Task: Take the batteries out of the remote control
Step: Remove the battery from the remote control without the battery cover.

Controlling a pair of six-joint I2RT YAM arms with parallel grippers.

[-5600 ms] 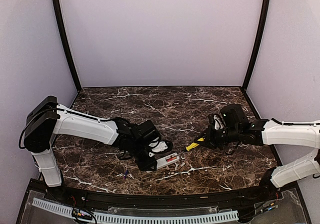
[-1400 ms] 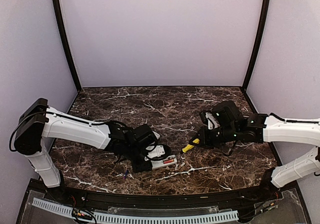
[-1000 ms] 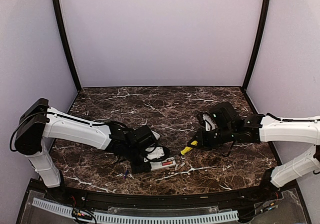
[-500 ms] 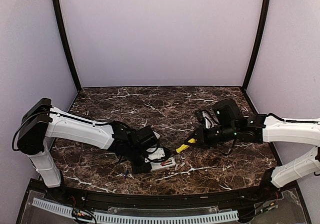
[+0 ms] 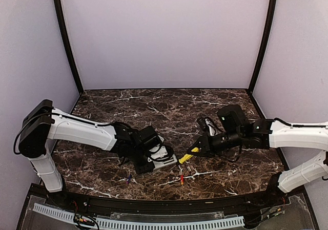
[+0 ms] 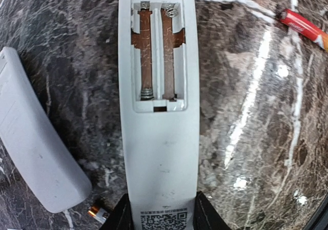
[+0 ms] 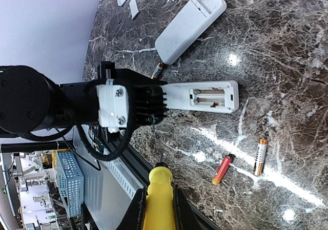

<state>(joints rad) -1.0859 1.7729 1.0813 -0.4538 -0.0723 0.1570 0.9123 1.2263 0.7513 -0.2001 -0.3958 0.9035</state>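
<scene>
Dark brown marble table (image 5: 215, 107), veined in white, closed in by pale lilac walls. Two batteries lie loose on it, outside the remote: a red battery (image 7: 224, 169) and, just beside it but not touching, a gold-and-black battery (image 7: 260, 155). Both rest near the table's front edge, a little off the open end of the white remote (image 6: 160, 153). Its battery bay (image 6: 156, 56) faces up with the cover off, both slots bare down to the springs. What may be a third cell (image 7: 158, 70) shows beside the remote, mostly hidden.

The left fingers (image 6: 123, 217) are clamped on the remote's closed end, holding it bay-up. The right fingers (image 7: 138, 212) are closed tight on the yellow handle of a screwdriver (image 7: 160, 184), held above the table near the loose cells. A second white remote (image 7: 192, 22) lies beyond, and small white covers (image 7: 134, 7) sit farther off.

The cells look light, hard, smooth and round, so they will likely roll or slip out of a pinch. They are best taken across the middle of the barrel, one finger on each long side. The remote seems light, stiff plastic, safely held by its long edges.
</scene>
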